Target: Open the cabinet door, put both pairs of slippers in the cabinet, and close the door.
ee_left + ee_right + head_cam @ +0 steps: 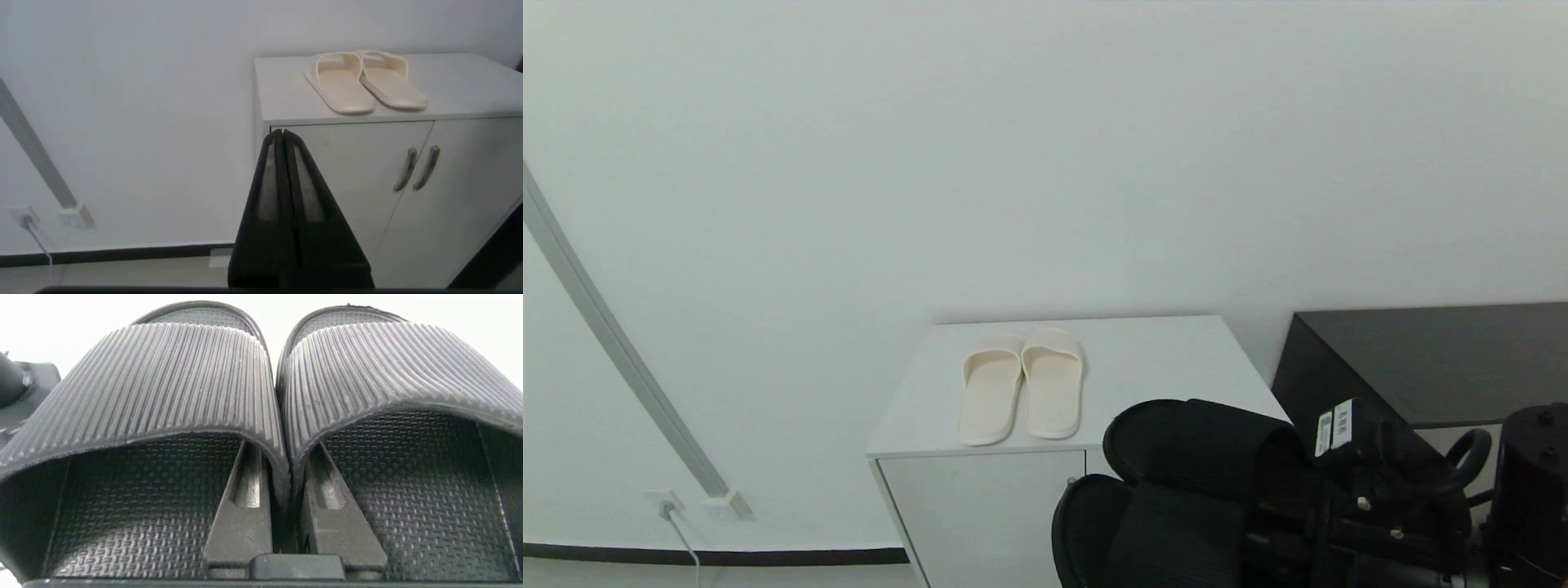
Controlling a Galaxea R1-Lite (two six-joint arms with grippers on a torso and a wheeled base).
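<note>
A white cabinet [1168, 351] stands against the wall, both doors shut, with two handles [417, 167] side by side at the middle. A cream pair of slippers [1021, 384] [365, 79] lies on its top, toward the left. A black pair of slippers [1184, 482] [270, 400] hangs in front of the cabinet's right door. My right gripper [282, 457] is shut on them, one finger inside each slipper, pinching the two inner walls together. My left gripper [283, 135] is shut with nothing in it, out in front of the cabinet's left front corner and apart from it.
A black table [1437, 359] stands close to the cabinet's right side. On the wall to the left a grey conduit [605, 327] slants down to a socket [666, 500] with a plugged cable. Open floor lies left of the cabinet.
</note>
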